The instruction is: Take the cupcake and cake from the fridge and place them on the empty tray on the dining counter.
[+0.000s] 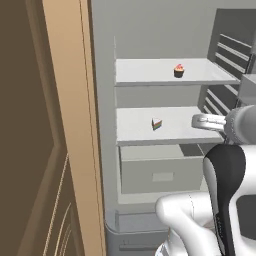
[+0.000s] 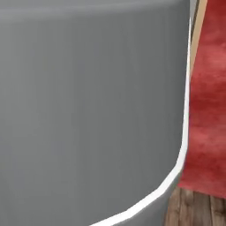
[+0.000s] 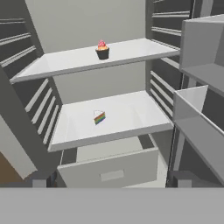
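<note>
The fridge [image 1: 150,30] is open, and the tool [image 3: 109,183], fingers apart, must reach the cake [image 3: 99,117] below the cupcake [image 3: 102,49].

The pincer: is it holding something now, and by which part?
Nothing is held. The pincer is open, apart from the cupcake on the upper shelf and the cake on the lower shelf.

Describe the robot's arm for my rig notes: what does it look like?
The arm has glossy white rounded shells with a black band at one joint and a grey cylindrical wrist. The gripper shows as two small dark grey square finger tips. No cables are visible, but there is small lettering on the black band.
</note>
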You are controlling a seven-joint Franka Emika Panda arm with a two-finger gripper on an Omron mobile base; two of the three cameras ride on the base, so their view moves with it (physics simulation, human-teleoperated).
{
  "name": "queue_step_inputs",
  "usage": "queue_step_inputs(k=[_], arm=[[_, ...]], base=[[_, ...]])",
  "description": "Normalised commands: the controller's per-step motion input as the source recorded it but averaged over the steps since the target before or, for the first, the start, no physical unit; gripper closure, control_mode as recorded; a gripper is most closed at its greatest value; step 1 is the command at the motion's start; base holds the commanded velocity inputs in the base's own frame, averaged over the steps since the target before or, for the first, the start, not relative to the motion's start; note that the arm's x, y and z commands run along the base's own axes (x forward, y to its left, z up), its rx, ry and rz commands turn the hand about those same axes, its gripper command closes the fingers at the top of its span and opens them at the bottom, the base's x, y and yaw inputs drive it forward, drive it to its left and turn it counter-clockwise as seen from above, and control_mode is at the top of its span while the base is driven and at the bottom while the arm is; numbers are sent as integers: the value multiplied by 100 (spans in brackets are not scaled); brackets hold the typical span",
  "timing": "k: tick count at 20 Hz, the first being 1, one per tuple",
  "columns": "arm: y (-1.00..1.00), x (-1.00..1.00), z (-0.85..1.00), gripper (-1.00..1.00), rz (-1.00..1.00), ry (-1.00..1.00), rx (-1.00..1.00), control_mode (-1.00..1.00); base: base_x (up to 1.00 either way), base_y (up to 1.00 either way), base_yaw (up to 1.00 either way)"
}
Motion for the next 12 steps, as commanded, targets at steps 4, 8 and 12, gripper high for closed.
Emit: queue_step_inputs(k=[4,8,12], arm=[[0,0,0,-100,0,0,0,100],[0,0,0,-100,0,0,0,100],[0,0,0,-100,0,0,0,100]], base=[[43,-3,-18],[47,0,-19],[39,0,-19]])
